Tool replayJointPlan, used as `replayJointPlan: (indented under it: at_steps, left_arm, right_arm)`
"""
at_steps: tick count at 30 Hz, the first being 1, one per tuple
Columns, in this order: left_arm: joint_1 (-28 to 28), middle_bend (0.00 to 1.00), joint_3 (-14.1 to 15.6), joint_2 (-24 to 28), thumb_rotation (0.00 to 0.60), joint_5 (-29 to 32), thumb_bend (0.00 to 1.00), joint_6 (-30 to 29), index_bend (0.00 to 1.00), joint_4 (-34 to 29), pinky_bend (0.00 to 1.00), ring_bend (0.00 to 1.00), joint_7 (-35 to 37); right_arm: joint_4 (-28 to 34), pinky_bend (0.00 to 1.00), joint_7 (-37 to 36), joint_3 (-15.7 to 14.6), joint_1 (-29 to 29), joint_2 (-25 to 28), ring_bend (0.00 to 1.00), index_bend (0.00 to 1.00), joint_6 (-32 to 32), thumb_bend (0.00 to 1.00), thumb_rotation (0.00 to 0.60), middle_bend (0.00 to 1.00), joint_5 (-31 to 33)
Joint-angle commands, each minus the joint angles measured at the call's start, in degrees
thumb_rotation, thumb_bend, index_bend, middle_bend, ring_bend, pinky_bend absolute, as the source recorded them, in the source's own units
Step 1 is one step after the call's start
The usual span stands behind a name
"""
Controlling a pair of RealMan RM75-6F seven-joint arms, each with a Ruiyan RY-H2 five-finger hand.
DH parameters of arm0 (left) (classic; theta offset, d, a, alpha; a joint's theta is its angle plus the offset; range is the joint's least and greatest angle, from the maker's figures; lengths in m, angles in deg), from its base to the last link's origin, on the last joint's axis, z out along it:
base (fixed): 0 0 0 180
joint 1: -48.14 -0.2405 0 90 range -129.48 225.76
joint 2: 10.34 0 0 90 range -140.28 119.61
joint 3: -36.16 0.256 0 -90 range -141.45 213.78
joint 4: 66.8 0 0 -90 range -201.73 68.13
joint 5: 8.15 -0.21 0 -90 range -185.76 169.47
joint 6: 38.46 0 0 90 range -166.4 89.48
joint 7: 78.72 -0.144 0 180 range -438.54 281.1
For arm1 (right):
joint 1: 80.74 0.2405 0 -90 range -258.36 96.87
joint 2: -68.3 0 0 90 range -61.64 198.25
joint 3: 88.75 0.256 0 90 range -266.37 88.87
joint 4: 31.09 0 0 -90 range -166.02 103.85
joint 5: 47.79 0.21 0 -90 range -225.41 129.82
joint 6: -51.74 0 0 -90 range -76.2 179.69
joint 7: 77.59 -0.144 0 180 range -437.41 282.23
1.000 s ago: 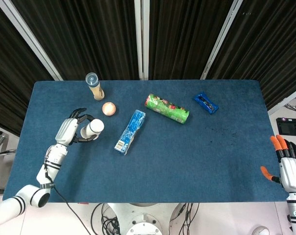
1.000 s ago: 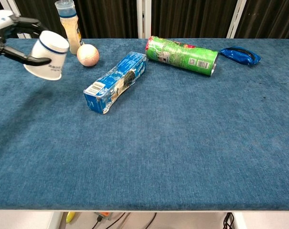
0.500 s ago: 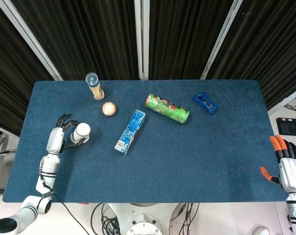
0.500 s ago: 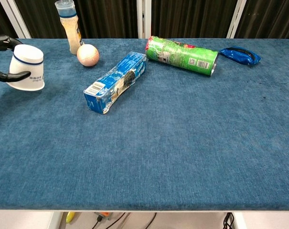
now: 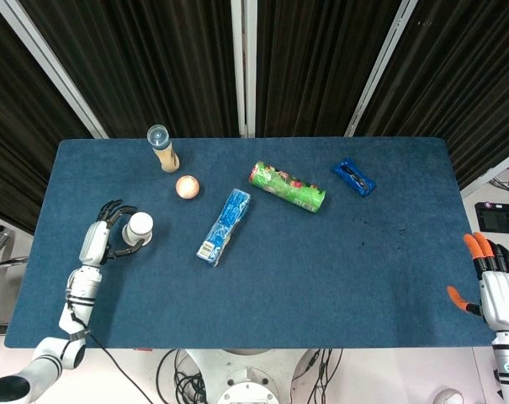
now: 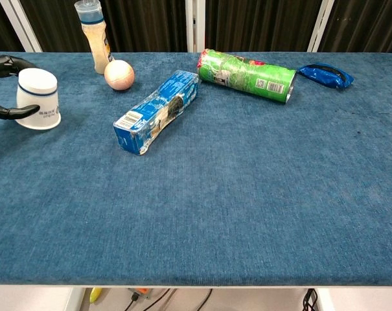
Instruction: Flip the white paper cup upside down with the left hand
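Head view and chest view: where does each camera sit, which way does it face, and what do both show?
Head view: high above, looking steeply down on the whole blue cloth-covered table; shows the left hand around the white paper cup and the right hand off the table's right edge.
Chest view: low at the near edge, facing across the table toward the dark curtains; only the left hand's fingers show, beside the cup.
Shared: cup, left hand, blue rectangular packet, green cylindrical can.
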Motion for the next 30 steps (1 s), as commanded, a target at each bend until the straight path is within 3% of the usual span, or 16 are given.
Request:
replayJointPlan:
  at_steps: [1,8,12,15,17,20,22,25,30]
  left_arm:
    - [-0.12,0.19,0.02,0.17,0.600,-0.07,0.22,-0.36,0.13,-0.09,0.03,0.03,-0.50]
    - [-0.44,0.18,-0.80,1.29,0.600,-0.49,0.22,-4.29,0.13,-1.76,0.05,0.03,-3.10]
    - [-0.66,0.18,-1.06,5.58,0.600,-1.88,0.22,-8.80,0.13,-6.01,0.07,0.03,-9.26]
    - [-1.55,0.17,1.31,16.51,0.600,-2.04,0.22,-3.88,0.15,-18.29,0.09,0.02,-23.10]
    - [-2.82,0.17,2.08,26.81,0.600,-0.22,0.22,-0.91,0.14,-32.35,0.09,0.01,-36.24]
    - [-6.08,0.15,2.13,37.62,0.600,3.74,0.21,-1.84,0.11,-49.55,0.08,0.00,-51.49]
    - [-8.58,0.13,3.18,41.89,0.600,5.06,0.20,-3.37,0.11,-56.31,0.08,0.00,-56.64]
    - [-11.75,0.09,5.49,44.98,0.600,6.09,0.18,-4.69,0.10,-60.67,0.06,0.00,-61.60]
    - [-16.22,0.04,7.58,45.00,0.600,7.64,0.16,-7.90,0.07,-61.77,0.02,0.00,-66.49]
  right_arm:
    - [-0.02,0.00,0.07,-0.01,0.06,-0.05,0.00,0.00,-0.03,0.19,0.600,0.00,-0.06]
    - [-0.79,0.00,-0.58,0.09,-0.04,-0.48,0.00,0.00,1.44,0.19,0.600,0.00,-1.55]
    - [-0.34,0.00,-0.43,0.20,-0.32,0.03,0.00,0.00,2.06,0.19,0.600,0.00,-1.56]
    - [-0.26,0.00,-0.01,-0.13,-0.32,0.81,0.00,0.00,1.65,0.19,0.600,0.00,-1.74]
    - [-0.22,0.00,0.47,-0.45,-0.15,1.24,0.00,0.00,0.77,0.18,0.600,0.00,-1.54]
    - [-0.47,0.00,1.46,-0.98,-0.07,1.29,0.00,0.00,0.22,0.18,0.600,0.00,-1.79]
    - [-1.03,0.00,2.17,-1.20,-0.27,0.86,0.00,0.00,0.63,0.18,0.600,0.00,-2.03]
    - [-1.79,0.00,3.65,-1.27,-0.80,0.12,0.00,0.00,1.95,0.18,0.600,0.00,-2.27]
    - [-1.12,0.00,4.67,-1.49,-1.47,-0.02,0.00,0.00,3.11,0.18,0.600,0.00,-2.52]
